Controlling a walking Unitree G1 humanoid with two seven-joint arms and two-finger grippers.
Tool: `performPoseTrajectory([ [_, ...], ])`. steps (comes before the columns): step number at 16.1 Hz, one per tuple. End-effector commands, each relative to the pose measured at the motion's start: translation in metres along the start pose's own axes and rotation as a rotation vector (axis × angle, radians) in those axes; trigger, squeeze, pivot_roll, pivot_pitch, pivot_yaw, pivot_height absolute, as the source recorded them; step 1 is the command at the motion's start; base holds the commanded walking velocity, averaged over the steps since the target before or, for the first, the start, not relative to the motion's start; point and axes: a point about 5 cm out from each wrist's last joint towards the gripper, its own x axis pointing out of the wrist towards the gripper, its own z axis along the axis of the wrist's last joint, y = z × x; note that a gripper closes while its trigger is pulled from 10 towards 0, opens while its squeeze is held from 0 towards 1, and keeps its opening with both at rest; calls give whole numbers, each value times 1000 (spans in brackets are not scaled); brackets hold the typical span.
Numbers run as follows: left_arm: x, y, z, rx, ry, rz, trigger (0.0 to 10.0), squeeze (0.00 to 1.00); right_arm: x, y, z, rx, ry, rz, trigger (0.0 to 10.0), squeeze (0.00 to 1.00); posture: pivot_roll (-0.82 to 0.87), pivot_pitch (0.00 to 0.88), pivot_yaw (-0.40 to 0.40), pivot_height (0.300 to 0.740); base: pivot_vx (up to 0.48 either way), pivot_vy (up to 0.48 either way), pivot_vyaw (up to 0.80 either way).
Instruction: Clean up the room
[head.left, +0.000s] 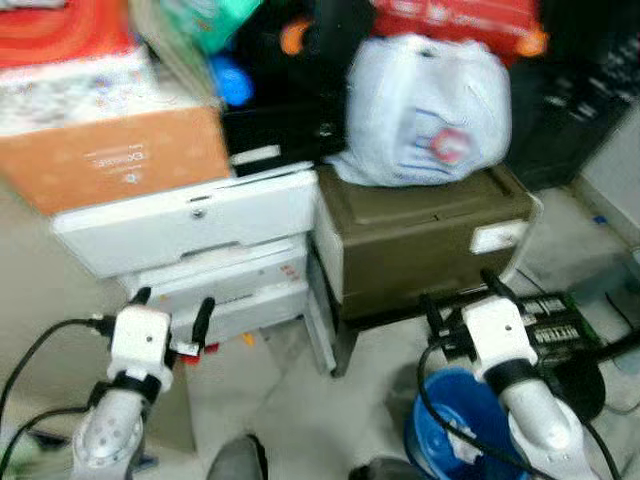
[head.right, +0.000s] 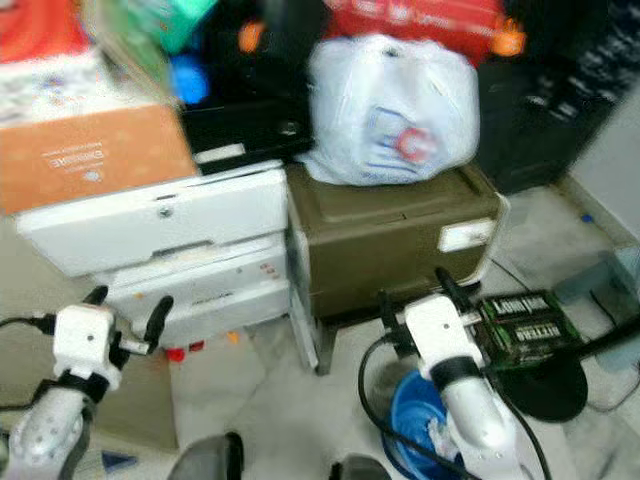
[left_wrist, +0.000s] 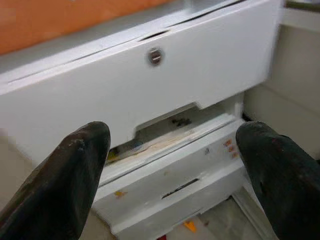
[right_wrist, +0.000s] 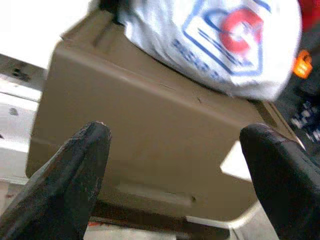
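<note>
A white plastic bag (head.left: 425, 110) with a red and blue logo lies on top of a brown storage box (head.left: 425, 235). Left of the box stands a white drawer unit (head.left: 200, 230) carrying an orange cardboard box (head.left: 115, 155). My left gripper (head.left: 172, 308) is open and empty, held low in front of the drawer unit's lower drawers (left_wrist: 165, 165). My right gripper (head.left: 462, 300) is open and empty, just in front of the brown box (right_wrist: 150, 145), below the bag (right_wrist: 220, 40).
A blue bucket (head.left: 455, 425) sits on the floor under my right arm. A green and black crate (head.left: 560, 325) and a black round base (head.right: 545, 385) lie to the right. Red, blue and green items are piled at the back. Cables trail from both arms.
</note>
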Motion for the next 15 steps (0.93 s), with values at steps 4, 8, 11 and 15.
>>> performPoseTrajectory([
  [4,1,0,1,6,13,-23,10000,0,4,0,5,7,-13,12,10000,0,-30,131,-43,740,0,0,730],
  [8,3,-2,2,6,8,-42,10000,0,6,2,5,15,-15,22,10000,0,-30,131,-44,740,0,0,131],
  [11,4,-3,3,6,6,-47,10000,0,7,3,5,9,-17,30,10000,0,-30,131,-44,740,0,0,0],
  [15,-3,-12,-4,-53,53,-171,10000,0,3,6,3,0,-7,47,10000,0,-25,132,-45,740,0,0,800],
])
